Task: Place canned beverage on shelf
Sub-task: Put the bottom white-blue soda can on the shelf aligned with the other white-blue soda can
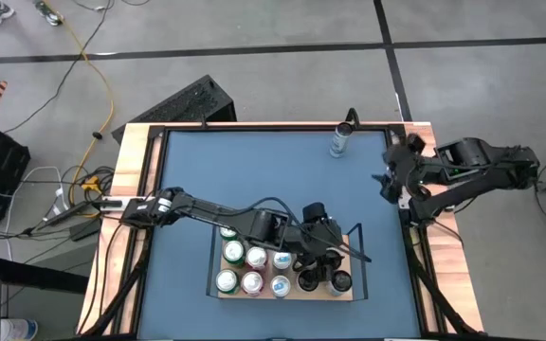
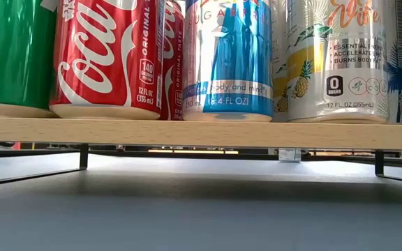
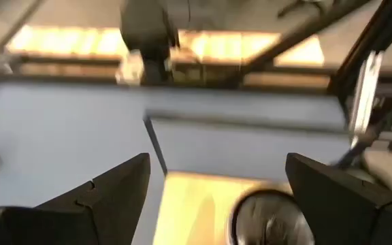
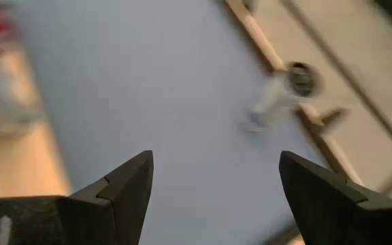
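Observation:
The shelf [image 1: 349, 296] stands near the table's front edge, and several cans stand upright on its light-wood board [image 2: 201, 132]. From the low view I see a green can [image 2: 9, 56], a red cola can [image 2: 107, 59], a blue-and-silver can [image 2: 229, 59] and a pineapple-print can [image 2: 340, 59]. My left gripper [image 1: 330, 265] is open over the shelf's right part. A dark-topped can [image 3: 267, 218] stands on the board below and between its fingers [image 3: 216, 184]. My right gripper [image 1: 384, 182] is moving, open, at the table's right side, above bare tabletop [image 4: 216, 177].
One pale can [image 1: 339, 142] stands alone by the table's far edge, also seen as a pale can [image 4: 278, 95] past my right gripper. Black rails [image 1: 360, 256] bound the shelf's short ends. Blue tabletop [image 1: 254, 180] lies bare between the shelf and the far edge.

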